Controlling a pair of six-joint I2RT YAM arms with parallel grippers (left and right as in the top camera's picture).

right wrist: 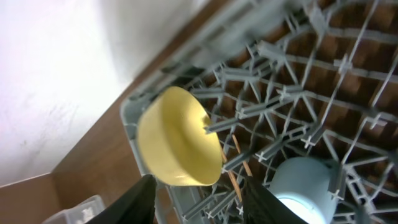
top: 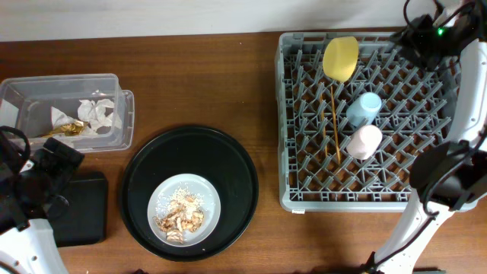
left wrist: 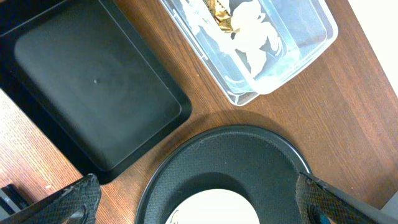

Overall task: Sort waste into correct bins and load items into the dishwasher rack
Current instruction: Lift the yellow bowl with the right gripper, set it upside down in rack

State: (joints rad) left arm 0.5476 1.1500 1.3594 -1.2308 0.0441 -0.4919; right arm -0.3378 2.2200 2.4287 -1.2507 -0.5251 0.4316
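Note:
The grey dishwasher rack (top: pixel 426 164) holds the yellow bowl (top: pixel 339 58) on its side, the light blue cup (top: pixel 364 108), the pink cup (top: pixel 364 141) and the chopsticks (top: pixel 332 122). The grey-white plate (top: pixel 183 207) with rice-like and brownish scraps (top: pixel 183 218) sits in the round black tray (top: pixel 228 164). The clear tub (top: pixel 30 95) holds napkins (top: pixel 97 113) and the gold wrapper (top: pixel 68 129). The flat black tray (top: pixel 85 209) lies below it. My left gripper (top: pixel 42 179) is open and empty over the table's left side. My right gripper (top: pixel 422 34) is half open and empty above the rack's far right.
The left wrist view shows the flat black tray (left wrist: pixel 93 87), the clear tub (left wrist: pixel 280 50), the round tray (left wrist: pixel 249 155) and the plate's edge (left wrist: pixel 211 210) between my left fingers (left wrist: pixel 199 205). The right wrist view shows the bowl (right wrist: pixel 177 140), the blue cup (right wrist: pixel 298 186) and the rack (right wrist: pixel 292 81) past my right fingers (right wrist: pixel 199 205).

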